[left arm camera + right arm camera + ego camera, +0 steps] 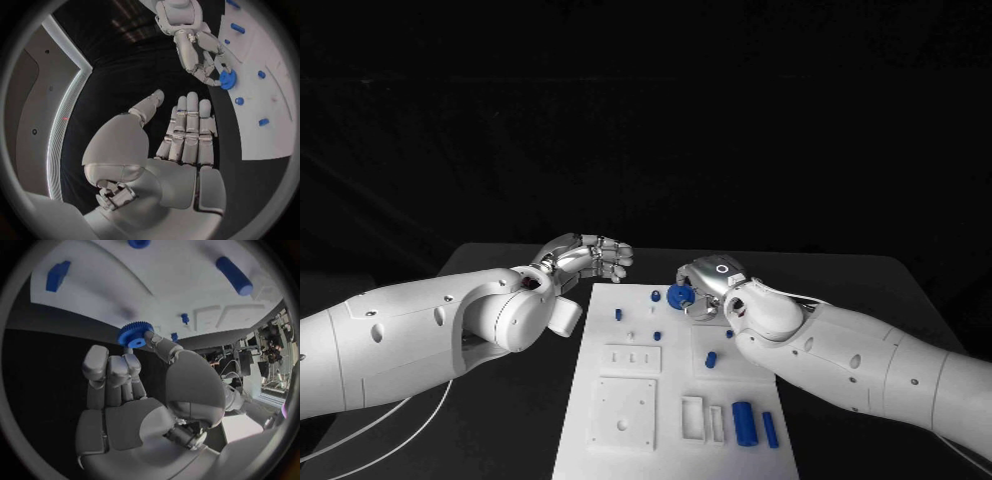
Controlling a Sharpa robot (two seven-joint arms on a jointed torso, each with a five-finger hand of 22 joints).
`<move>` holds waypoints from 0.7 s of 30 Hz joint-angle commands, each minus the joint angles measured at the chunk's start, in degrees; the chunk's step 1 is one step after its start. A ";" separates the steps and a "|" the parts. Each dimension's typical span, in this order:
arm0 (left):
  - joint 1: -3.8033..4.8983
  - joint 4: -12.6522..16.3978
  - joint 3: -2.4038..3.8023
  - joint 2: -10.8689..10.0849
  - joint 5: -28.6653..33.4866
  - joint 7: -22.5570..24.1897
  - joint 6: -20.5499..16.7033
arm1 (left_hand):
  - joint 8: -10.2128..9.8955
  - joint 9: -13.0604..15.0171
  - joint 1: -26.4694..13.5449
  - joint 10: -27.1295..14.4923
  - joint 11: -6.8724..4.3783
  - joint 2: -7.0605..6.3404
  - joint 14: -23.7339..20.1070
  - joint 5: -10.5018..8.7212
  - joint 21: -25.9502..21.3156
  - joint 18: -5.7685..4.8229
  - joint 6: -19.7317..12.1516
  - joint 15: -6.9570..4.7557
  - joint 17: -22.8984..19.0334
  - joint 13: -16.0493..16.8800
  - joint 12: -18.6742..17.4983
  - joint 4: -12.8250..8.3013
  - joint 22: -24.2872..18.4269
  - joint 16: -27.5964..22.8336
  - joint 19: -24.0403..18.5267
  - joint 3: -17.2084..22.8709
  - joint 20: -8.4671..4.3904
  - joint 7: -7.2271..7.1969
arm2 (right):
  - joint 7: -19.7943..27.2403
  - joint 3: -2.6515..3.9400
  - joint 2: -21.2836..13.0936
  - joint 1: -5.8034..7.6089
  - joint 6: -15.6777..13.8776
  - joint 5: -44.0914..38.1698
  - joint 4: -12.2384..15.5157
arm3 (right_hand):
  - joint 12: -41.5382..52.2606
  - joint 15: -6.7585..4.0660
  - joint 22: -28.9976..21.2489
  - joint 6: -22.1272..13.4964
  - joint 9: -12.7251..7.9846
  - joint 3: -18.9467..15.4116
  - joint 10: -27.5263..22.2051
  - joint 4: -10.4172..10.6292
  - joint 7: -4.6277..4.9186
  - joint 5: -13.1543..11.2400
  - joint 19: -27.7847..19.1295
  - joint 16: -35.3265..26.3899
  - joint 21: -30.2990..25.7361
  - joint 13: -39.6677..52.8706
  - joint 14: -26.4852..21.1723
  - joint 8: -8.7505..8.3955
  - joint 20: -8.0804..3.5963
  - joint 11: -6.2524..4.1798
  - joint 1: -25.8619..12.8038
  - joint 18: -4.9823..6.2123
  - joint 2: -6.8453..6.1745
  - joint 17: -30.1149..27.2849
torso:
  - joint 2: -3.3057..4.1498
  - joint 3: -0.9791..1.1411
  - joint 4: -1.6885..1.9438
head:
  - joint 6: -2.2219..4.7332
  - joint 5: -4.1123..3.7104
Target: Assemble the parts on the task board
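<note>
Your left hand (584,257) hovers off the board's (625,450) 11 o'clock corner, fingers loosely bent and together, holding nothing. On the board you have small blue pegs (619,314) up top and two blue cylinders (744,423) at 5 o'clock beside a slot. Your right hand (708,283) pinches a blue gear (681,296) over the board's 1 o'clock edge.

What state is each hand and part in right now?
Left hand: part open, holding nothing, beside the task board.
Right hand: pinching the blue gear above the board's far end.
Blue cylinders: lying on the board's near right corner.
Small blue pegs: on the board.
</note>
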 commanded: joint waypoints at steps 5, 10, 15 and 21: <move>0.15 0.21 0.07 0.18 -0.23 0.46 0.42 | -0.37 0.09 -0.70 0.29 0.07 0.00 0.29 -0.15 0.22 1.08 0.25 0.18 0.10 0.08 -0.23 -0.25 1.04 -0.30 -0.54 0.16 -0.03 -0.04 | -1.66 0.00 1.90 0.00 -1.12 -3.92 1.18 | 0.06 -0.29 0.68 6.17 0.60 0.44 0.27 0.18 0.80 -0.29 0.52 -0.37 0.30 0.00 0.06 -0.22 -0.08 -0.04 0.01 6.71 -0.50 0.09 | 0.09 -0.12 0.12 | 0.08 0.27; 0.22 0.10 0.08 0.43 -0.23 0.42 0.46 | -0.37 0.09 -0.70 0.29 0.07 0.00 0.29 -0.15 0.23 1.08 0.25 0.18 0.10 0.08 -0.23 -0.25 1.04 -0.30 -0.54 0.17 -0.03 -0.04 | -1.37 -0.11 3.57 -0.03 -0.64 -3.90 0.49 | 0.05 -0.29 0.68 6.16 0.60 0.46 0.26 0.21 0.80 -0.29 0.52 -0.38 0.30 -0.01 0.06 -0.22 -0.08 -0.04 0.01 6.71 -0.54 0.09 | 0.11 -0.22 0.20 | 0.01 0.39; 0.52 -0.13 0.08 0.89 -0.23 0.39 0.47 | -0.37 0.09 -0.73 0.29 0.07 0.00 0.29 -0.15 0.24 1.08 0.25 0.18 0.11 0.09 -0.24 -0.25 1.04 -0.31 -0.54 0.17 -0.03 -0.04 | -1.05 -0.43 5.35 -0.14 -0.36 -3.89 -0.99 | -0.02 -0.29 0.67 6.14 0.62 0.50 0.21 0.31 0.81 -0.29 0.53 -0.40 0.31 -0.07 0.06 -0.25 -0.08 -0.04 0.01 6.71 -0.64 0.11 | 0.17 -0.15 0.10 | -0.10 0.62; 0.68 -0.17 0.08 1.22 -0.23 0.39 0.50 | -0.37 0.10 -0.74 0.29 0.07 0.00 0.30 -0.16 0.24 1.08 0.25 0.18 0.12 0.09 -0.24 -0.26 1.04 -0.31 -0.54 0.19 -0.03 -0.04 | -0.85 -1.01 6.53 -0.35 -0.09 -3.87 -2.54 | -0.10 -0.29 0.67 6.10 0.62 0.53 0.13 0.35 0.81 -0.27 0.53 -0.42 0.31 -0.14 0.06 -0.28 -0.08 -0.03 0.05 6.71 -0.68 0.12 | 0.11 -0.18 0.12 | -0.33 0.77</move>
